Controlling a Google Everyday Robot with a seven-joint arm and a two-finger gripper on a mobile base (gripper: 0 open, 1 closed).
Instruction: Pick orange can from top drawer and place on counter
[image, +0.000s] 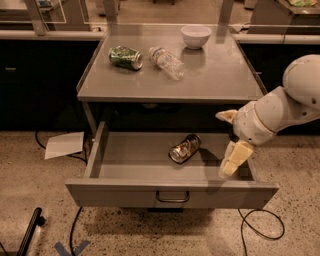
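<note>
The orange can (184, 148) lies on its side in the open top drawer (170, 192), right of centre, with its silver end toward the front left. My gripper (230, 138) is at the drawer's right end, to the right of the can and apart from it. Its cream fingers (235, 157) are spread open and hold nothing; the lower one reaches down into the drawer. The counter (210, 80) is the grey tabletop right above the drawer.
On the counter lie a green patterned can (125, 57) and a clear plastic bottle (166, 62), with a white bowl (196, 35) at the back. A sheet of paper (64, 145) and cables (260, 225) lie on the floor.
</note>
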